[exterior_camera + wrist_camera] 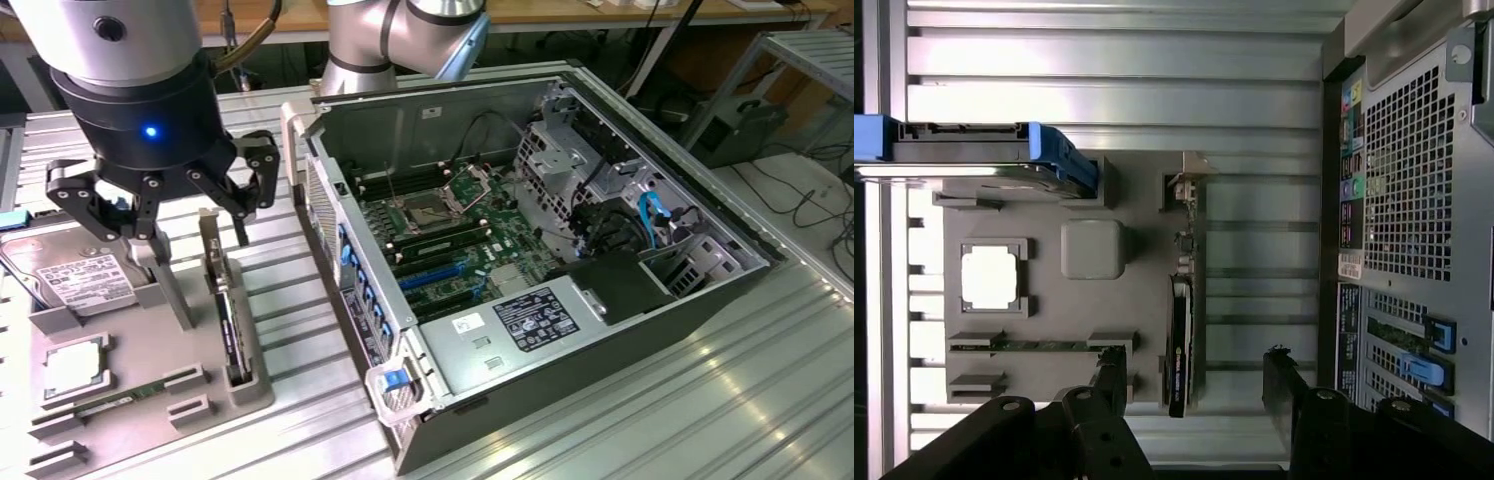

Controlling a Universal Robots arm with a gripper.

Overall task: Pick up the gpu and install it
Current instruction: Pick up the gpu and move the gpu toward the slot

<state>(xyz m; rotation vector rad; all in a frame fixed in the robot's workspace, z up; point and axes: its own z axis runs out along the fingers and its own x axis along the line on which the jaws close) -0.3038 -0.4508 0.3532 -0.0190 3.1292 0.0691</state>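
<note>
The gpu (230,325) stands on edge in a slot of the grey parts holder (140,345), its silver bracket at the far end. In the wrist view the gpu (1180,335) shows edge-on as a thin dark card with a black fan shroud. My gripper (184,222) hovers above the holder with its jaws open and nothing between them. In the wrist view the gripper (1199,385) straddles the near end of the card without touching it; the card sits closer to one black finger (1112,375) than to the other.
The open computer case (694,290) lies to the exterior view's right of the holder, motherboard (447,235) exposed. The holder also carries a hard drive (74,275), a processor (74,365), a memory stick (120,397) and a grey post (1092,248). The case's rear panel (1409,200) lies close beside the gpu.
</note>
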